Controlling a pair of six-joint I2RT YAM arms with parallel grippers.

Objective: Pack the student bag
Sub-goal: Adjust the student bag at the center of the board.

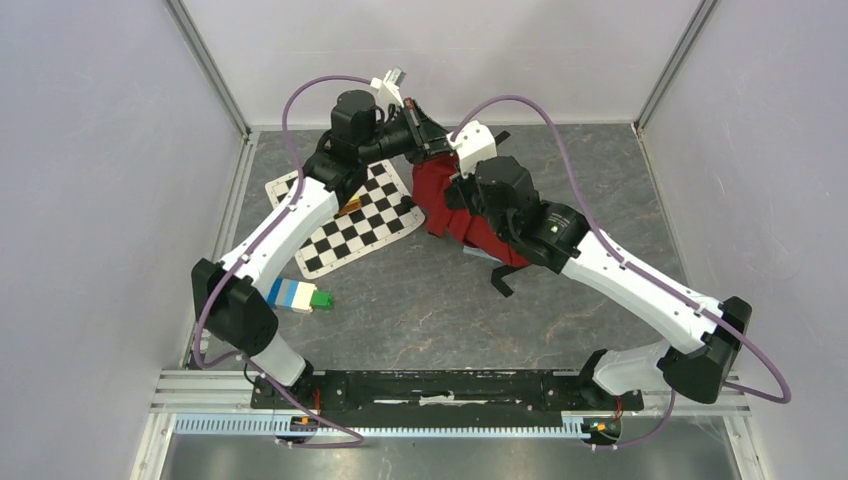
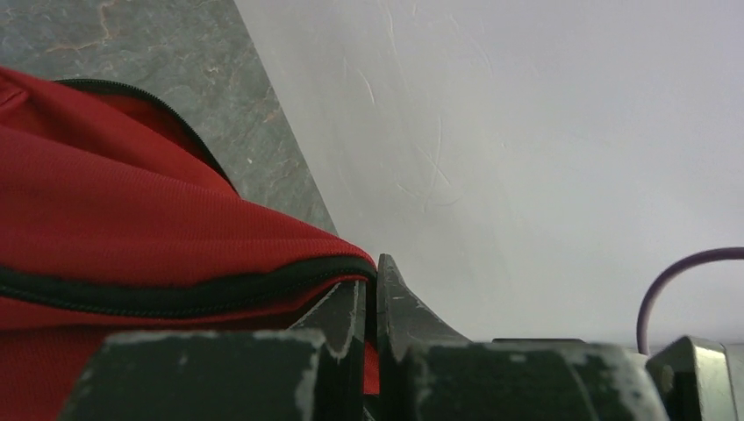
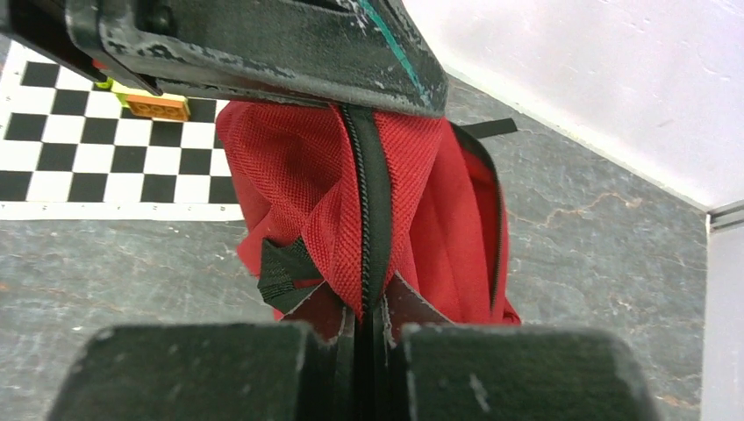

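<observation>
The student bag, dark red with black zippers, is held up off the table between my two grippers near the back wall. My left gripper is shut on the bag's top edge, with red fabric and the zipper band pinched between its fingers. My right gripper is shut on the black zipper seam lower down on the bag. In the right wrist view the left gripper sits just above the bag. The bag's inside is hidden.
A checkerboard mat lies left of the bag, with an orange block on it. A blue, white and green block stack lies near the left arm. A black strap trails toward the front. The back wall is close.
</observation>
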